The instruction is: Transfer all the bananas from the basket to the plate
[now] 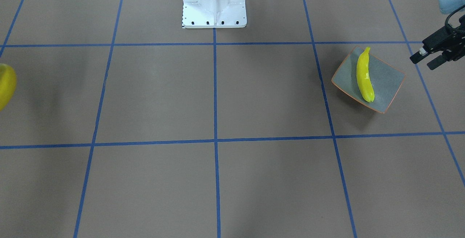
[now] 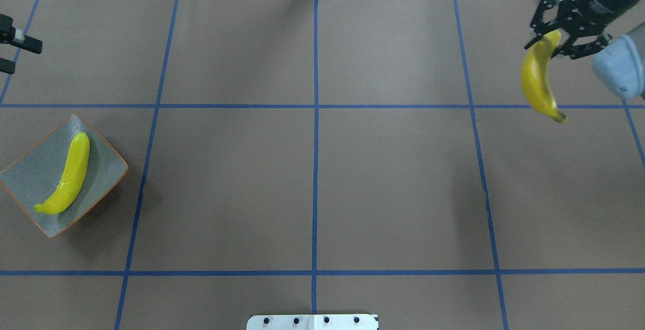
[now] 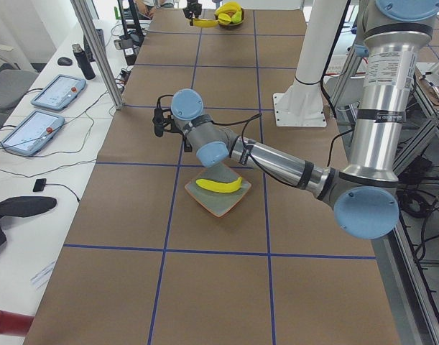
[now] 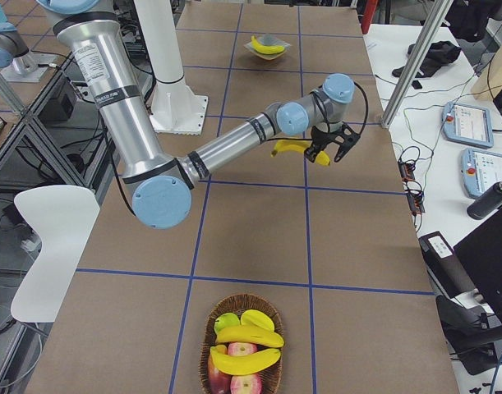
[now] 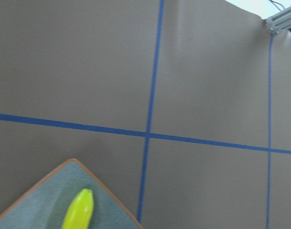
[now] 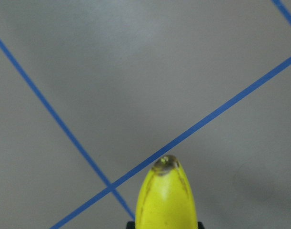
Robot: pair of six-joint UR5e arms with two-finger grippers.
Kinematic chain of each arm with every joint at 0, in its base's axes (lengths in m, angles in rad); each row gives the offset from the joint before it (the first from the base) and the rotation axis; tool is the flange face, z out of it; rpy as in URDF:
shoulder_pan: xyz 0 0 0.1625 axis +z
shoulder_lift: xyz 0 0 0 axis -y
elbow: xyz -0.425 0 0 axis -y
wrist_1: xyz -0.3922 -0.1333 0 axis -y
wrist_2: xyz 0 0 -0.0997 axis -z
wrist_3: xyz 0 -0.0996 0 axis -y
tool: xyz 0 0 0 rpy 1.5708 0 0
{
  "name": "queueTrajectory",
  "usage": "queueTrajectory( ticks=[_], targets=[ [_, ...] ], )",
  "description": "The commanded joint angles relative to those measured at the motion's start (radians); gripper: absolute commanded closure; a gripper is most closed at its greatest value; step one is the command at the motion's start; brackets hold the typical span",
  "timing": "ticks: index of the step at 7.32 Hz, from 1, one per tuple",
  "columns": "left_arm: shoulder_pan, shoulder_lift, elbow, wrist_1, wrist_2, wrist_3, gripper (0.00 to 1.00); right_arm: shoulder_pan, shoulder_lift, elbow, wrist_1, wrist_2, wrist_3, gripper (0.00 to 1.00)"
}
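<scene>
The right tool (image 2: pixel 557 43) is closed on one end of a banana (image 2: pixel 538 80) and holds it in the air, clear of the worktop (image 2: pixel 312 184). The fruit hangs below the jaws, and its dark free tip points down and back toward the robot's base. The right wrist view shows only that tip over bare worktop, with nothing beneath it to receive it.

What matters for the coming move is where the plate (image 2: pixel 103 166) lies. It sits well apart from this tool, across the worktop toward the robot's left and somewhat nearer the base. One banana (image 2: pixel 70 174) already lies on it, along one diagonal, with bare dish on either side. A second fruit would probably sit best parallel to that one, so the held banana's long axis should be brought roughly in line with it before release.

The left tool (image 1: pixel 423 62) is much the nearer of the two to the plate. It hovers just beyond the plate's far corner with its jaws apart and nothing between them. I judge that the right arm must either make a long sideways carry or pass the fruit over.

The basket (image 4: pixel 203 345) lies the other way from the right tool, out at the robot's right end. It holds more bananas (image 4: pixel 249 336) among apples (image 4: pixel 238 384), so the task is not far along.
</scene>
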Motion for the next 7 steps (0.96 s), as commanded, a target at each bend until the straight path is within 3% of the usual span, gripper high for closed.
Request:
queueTrajectory(
  ticks=[1, 3, 7],
  targets=[
    [0.069, -0.120, 0.003, -0.001, 0.029, -0.082, 0.01, -0.123, 0.132, 0.018, 0.004, -0.030, 0.259, 1.00],
    [0.199, -0.229, -0.022, -0.010, 0.218, -0.136, 0.00, -0.181, 0.204, 0.027, 0.006, -0.053, 0.332, 1.00],
    [0.300, -0.309, -0.066, -0.025, 0.251, -0.390, 0.00, -0.299, 0.318, 0.065, 0.006, -0.121, 0.516, 1.00]
  ],
)
